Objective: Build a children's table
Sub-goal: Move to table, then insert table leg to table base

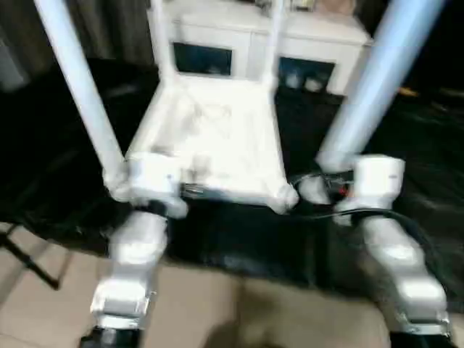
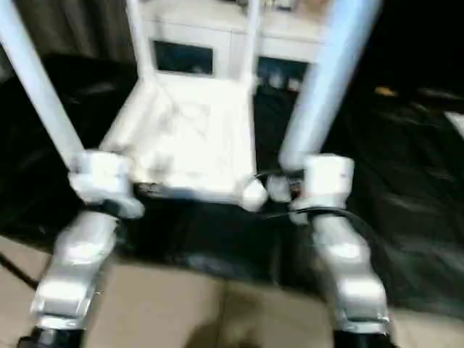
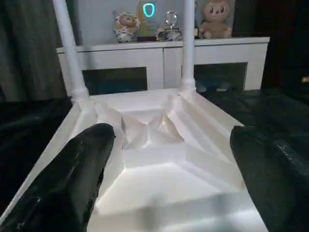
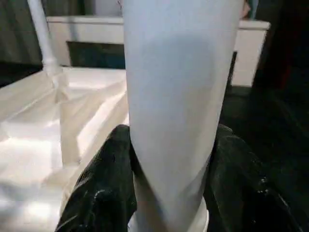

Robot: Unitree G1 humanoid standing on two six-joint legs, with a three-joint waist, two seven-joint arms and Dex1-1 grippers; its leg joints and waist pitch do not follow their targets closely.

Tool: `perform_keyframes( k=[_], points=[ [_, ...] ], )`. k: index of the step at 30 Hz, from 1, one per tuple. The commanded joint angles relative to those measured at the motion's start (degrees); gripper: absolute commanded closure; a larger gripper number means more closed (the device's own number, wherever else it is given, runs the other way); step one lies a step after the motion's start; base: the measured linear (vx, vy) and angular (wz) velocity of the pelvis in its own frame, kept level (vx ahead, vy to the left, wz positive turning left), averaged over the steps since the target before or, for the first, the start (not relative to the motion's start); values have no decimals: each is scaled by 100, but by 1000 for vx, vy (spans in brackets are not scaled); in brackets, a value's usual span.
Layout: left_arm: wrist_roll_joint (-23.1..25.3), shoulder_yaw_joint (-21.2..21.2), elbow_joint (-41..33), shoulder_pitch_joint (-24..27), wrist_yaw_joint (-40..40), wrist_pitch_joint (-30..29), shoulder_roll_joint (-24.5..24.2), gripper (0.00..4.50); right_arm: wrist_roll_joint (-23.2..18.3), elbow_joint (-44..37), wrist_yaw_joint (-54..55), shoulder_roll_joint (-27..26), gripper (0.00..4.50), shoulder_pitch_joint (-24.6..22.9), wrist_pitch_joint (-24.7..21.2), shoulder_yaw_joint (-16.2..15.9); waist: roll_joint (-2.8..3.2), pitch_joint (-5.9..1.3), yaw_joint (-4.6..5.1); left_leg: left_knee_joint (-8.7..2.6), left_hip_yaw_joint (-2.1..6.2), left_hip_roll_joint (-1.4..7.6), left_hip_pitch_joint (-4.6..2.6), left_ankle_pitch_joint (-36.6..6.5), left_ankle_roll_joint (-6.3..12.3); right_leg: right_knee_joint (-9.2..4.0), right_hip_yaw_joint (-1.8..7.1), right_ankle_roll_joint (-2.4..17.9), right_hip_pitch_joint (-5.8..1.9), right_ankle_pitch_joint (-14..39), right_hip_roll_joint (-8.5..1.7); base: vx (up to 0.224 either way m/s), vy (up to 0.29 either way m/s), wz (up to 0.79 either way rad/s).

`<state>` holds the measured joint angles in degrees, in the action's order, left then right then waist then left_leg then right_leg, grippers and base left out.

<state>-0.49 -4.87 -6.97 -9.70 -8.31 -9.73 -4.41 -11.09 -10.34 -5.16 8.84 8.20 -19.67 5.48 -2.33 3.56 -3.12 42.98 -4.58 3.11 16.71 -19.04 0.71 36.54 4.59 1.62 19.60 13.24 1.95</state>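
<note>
Right now the right gripper (image 4: 166, 188) has both black fingers (image 4: 104, 193) clamped on the fourth leg (image 1: 380, 80), held near its lower end, tube upright and tilting slightly away. Left gripper (image 3: 169, 183) is spread wide, holding nothing, aimed across the tabletop (image 3: 159, 159), which lies ribbed side up on black sheeting (image 1: 435, 145). Three legs look seated: near-left leg (image 1: 76, 80) and two far ones (image 3: 67, 53), (image 3: 188, 48). Free socket is the near-right corner (image 1: 286, 197), just beside the held leg's foot.

Step in hand, as I read it: seat that leg. Square the tube over the socket first, then push straight down; a skewed entry will probably jam. Left gripper could steady the near rim.

Room: open sheeting to the right; white cabinet (image 3: 164, 63) close behind the far legs, so keep swings short that way.
</note>
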Motion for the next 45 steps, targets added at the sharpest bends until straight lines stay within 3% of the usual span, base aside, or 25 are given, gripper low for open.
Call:
perform_keyframes(
  k=[1, 2, 3, 4, 5, 6, 7, 8, 9, 10, 11, 12, 13, 14, 15, 16, 17, 18, 19, 20, 21, 23, 26, 34, 45],
  points=[
    [-133, -45, -86, 4, -255, 17, -93, 13, -83, -185, 52, -75, 266, 32, 63, 62, 36, -187, -193, -345, 88, 209, 287, 79, -799, -782, 917, 1606, -461, 1638, -383, 164, 39, -20],
    [-167, -74, -94, 15, -344, 10, -109, 13, -81, -203, 67, -77, 266, 20, 68, 91, 298, -233, -32, -1104, 146, 559, -194, 120, -917, -496, 421, 544, -28, 1603, 135, 144, 96, -40],
    [-165, -120, -90, 24, -434, 19, -153, 13, -75, -223, 82, -73, 266, 0, 76, 118, 340, -418, 190, -1422, 652, 1623, -869, 52, -542, 583, -274, -101, 764, 1696, -321, 116, 129, -42],
    [-162, -138, -88, 26, -466, 23, -171, 13, -74, -231, 88, -72, 266, -7, 78, 129, 307, -426, 63, -1395, 533, 1727, -828, 85, -589, 753, -455, -218, 798, 1345, -490, 116, 129, -42],
    [-152, -170, -70, 21, -518, 21, -206, 13, -75, -240, 101, -66, 266, -23, 76, 153, 294, -410, 88, -1419, 451, 1594, -719, 481, -617, 770, -625, -310, 805, 809, -556, 130, 128, -34],
    [-188, -207, -25, 1, -604, 23, -234, 13, -91, -257, 90, -61, 266, -43, 86, 199, 221, -360, 179, -1457, 283, 1090, -561, 1186, -116, 554, -890, -216, 753, -166, -587, 157, 95, -27],
    [-188, -207, -25, 1, -604, 23, -234, 13, -91, -257, 90, -61, 266, -43, 86, 199, 199, -413, 329, -1382, 151, 749, -787, 1191, 597, 168, -924, -2, 846, -608, -670, 157, 95, -27],
    [-201, -219, 13, -20, -632, 9, -237, 13, -81, -263, 71, -43, 266, -45, 94, 202, 73, -444, 387, -1280, 6, 560, -770, 1038, 798, -65, -866, 170, 713, -813, -752, 182, 46, -11],
    [-200, -222, 25, -27, -635, 7, -236, 13, -79, -266, 64, -37, 266, -45, 94, 200, -315, -583, 256, -906, -282, 50, -101, 407, 921, -319, -299, 745, -283, -601, -1032, 207, -25, 5],
    [-166, -234, 88, -55, -625, 11, -225, 13, -82, -304, 28, -27, 266, -57, 67, 173, -286, -469, 97, -371, -309, -22, 232, -218, 844, -741, 214, 1501, -560, 89, -1637, 207, -25, 5],
    [-158, -239, 113, -63, -630, 17, -220, 13, -83, -324, 14, -28, 266, -65, 61, 162, -230, -523, 14, -11, -59, 260, 545, 153, 353, -677, 370, 2439, -756, -342, -1866, 210, -27, 10],
    [-165, -247, 126, -68, -632, 8, -217, 13, -90, -346, -7, -36, 266, -72, 50, 153, -182, -514, 9, 56, 26, 352, 702, 491, 116, -536, 350, 2686, -787, -1253, -1863, 186, 15, 5],
    [-165, -247, 126, -68, -632, 8, -217, 13, -90, -346, -7, -36, 266, -72, 50, 153, -158, -517, 47, -80, 141, 489, 868, 1292, -142, -265, 170, 2843, -760, -3653, -1710, 186, 15, 5],
    [-234, -245, 116, -55, -685, 17, -199, 13, -113, -364, -35, -35, 266, -74, 40, 142, -87, -473, 63, -591, 124, 539, 803, 2396, -126, -93, -333, 2424, -498, -4794, -1274, 0, 0, 0],
    [-279, -239, 104, -42, -722, 31, -188, 13, -123, -370, -45, -31, 266, -74, 37, 137, 38, -449, 52, -974, 51, 521, 711, 3171, -93, -7, -606, 1990, -365, -4727, -917, -164, -41, -14],
    [-342, -254, 94, -31, -828, 31, -210, 13, -140, -370, -76, -19, 266, -70, 27, 130, 190, -402, 150, -1038, 46, 667, 605, 4049, 321, 12, -770, 1035, -123, -3630, -440, -164, -41, -14],
    [-466, -281, 73, -12, -1035, 21, -258, 13, -169, -368, -139, 6, 266, -62, 9, 115, 248, -503, 170, -970, 228, 1053, 402, 4132, 526, 28, -684, 683, -27, -2176, -644, -126, -22, -17],
    [-831, -365, -1, 28, -1675, 21, -437, 13, -267, -362, -359, 93, 266, -35, -49, 59, 224, -497, 132, -990, 157, 1051, 381, 3400, 555, -141, -579, 694, -12, -1447, -793, 0, 0, 0],
    [-831, -365, -1, 28, -1675, 21, -437, 13, -267, -362, -359, 93, 266, -35, -49, 59, 224, -497, 132, -990, 157, 1051, 381, 3400, 555, -141, -579, 694, -12, -1447, -793, 0, 0, 0],
    [-1326, -443, -112, 28, -2525, 110, -660, 13, -477, -376, -721, 240, 266, -2, -196, -3, 143, -415, 65, -1108, -44, 912, 484, 1737, 244, -296, -527, 888, -83, -875, -873, -26, 58, -4],
    [-1565, -490, -152, -31, -2931, 9, -786, 13, -658, -402, -968, 320, 266, 14, -319, 2, 104, -372, 28, -1198, -151, 907, 445, 522, -24, -375, -490, 995, -64, -199, -895, -52, 40, 2],
    [-1599, -560, -93, -166, -3175, -131, -926, 13, -851, -435, -1223, 414, 266, 30, -441, 31, 92, -318, 29, -1302, -248, 937, 375, -713, -323, -473, -450, 948, -5, 820, -917, -57, 28, 4],
    [-1521, -690, 187, -492, -3561, -298, -1146, 6, -1022, -449, -1567, 652, 266, 58, -537, 97, 119, -299, 34, -1350, -300, 966, 345, -1375, -659, -549, -422, 601, 77, 1717, -940, -76, 7, 4],
    [-1330, -1187, 1662, -1516, -4791, -415, -1442, 6, -1297, -449, -2474, 1543, 266, -5, -767, 266, 126, -329, 20, -1367, -339, 938, 397, -1309, -729, -622, -426, 361, 80, 2019, -1002, -25, 2, -1],
    [-522, -2131, 2460, -2182, -5554, -32, -1563, 60, -1306, -562, -2721, 1947, 266, -174, -899, 296, 197, -456, -22, -1262, -420, 978, 430, -46, -248, -443, -451, 1025, -16, -106, -1000, 0, 0, 0]
  ],
)
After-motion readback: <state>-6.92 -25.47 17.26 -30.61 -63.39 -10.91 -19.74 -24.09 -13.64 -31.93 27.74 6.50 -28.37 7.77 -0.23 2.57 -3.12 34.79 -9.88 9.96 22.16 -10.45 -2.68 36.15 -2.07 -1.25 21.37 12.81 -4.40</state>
